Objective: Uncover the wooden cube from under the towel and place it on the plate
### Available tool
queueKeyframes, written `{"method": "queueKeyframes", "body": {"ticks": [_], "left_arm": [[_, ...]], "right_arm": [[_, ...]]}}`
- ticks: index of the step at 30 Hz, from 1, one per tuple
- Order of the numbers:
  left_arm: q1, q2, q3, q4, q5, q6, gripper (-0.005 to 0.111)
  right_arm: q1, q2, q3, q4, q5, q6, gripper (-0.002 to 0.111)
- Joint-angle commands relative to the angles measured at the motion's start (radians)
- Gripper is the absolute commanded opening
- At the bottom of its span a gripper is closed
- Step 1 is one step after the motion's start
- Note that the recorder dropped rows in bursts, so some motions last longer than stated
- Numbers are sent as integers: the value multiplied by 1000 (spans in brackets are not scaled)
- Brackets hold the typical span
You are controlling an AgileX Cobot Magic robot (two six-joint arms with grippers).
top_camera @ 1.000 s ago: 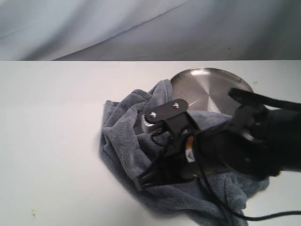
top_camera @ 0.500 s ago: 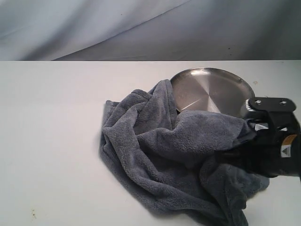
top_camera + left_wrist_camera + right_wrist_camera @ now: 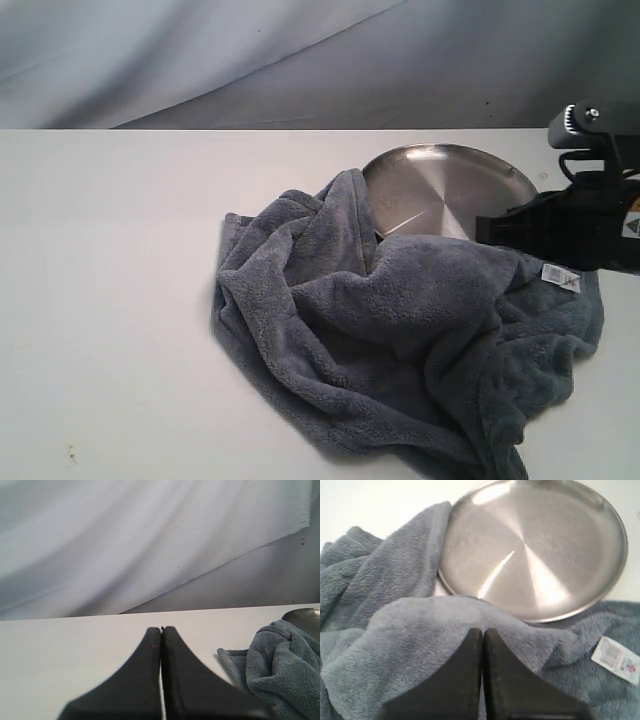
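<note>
The blue-grey towel (image 3: 380, 330) lies crumpled on the white table, its far edge lapping the rim of the silver plate (image 3: 450, 190). The plate is bare. No wooden cube shows in any view; it is hidden. My right gripper (image 3: 482, 230) hovers at the right, fingertips pointing left over the towel's right part, just in front of the plate. In the right wrist view the right gripper (image 3: 482, 630) is shut, with the towel (image 3: 395, 580) below and the plate (image 3: 535, 550) beyond. My left gripper (image 3: 161, 628) is shut over bare table, the towel (image 3: 285, 665) off to one side.
The towel's white label tag (image 3: 560, 277) lies face up near its right edge, under the right arm. The white table (image 3: 110, 300) stretches to the left of the towel. A pale cloth backdrop (image 3: 200, 60) hangs behind the table.
My right arm has swung from over the towel's middle to the right, beside the plate. The towel's right side is now less hidden by the arm, with its label showing.
</note>
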Motion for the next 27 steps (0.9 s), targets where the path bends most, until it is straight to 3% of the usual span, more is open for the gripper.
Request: {"method": "queueKeyframes", "body": {"ticks": [1,6,8,13,14,16,18,27], "left_arm": [[2,-4,4,-2,-11,-2,0],[2,-4,4,-2,-11,-2,0],[2,-4,4,-2,-11,-2,0],[2,-4,4,-2,-11,-2,0],[2,-4,4,-2,-11,-2,0],[2,-4,4,-2,-11,-2,0],[2,-4,4,-2,-11,-2,0],[2,-4,4,-2,-11,-2,0]], "right_arm": [[47,31,-20,-69,26,-21,0],[96,76,-20,-90,32,-21,1],[107,92,-24,-92,41,-21,7],[140,138,-92,-106,139,-45,37],[150,158,-127,-106,176,-77,51],[160,189,-177,-106,222,-98,65],[160,211,-221,-106,278,-98,69],[160,222,-246,-54,372,-101,66]]}}
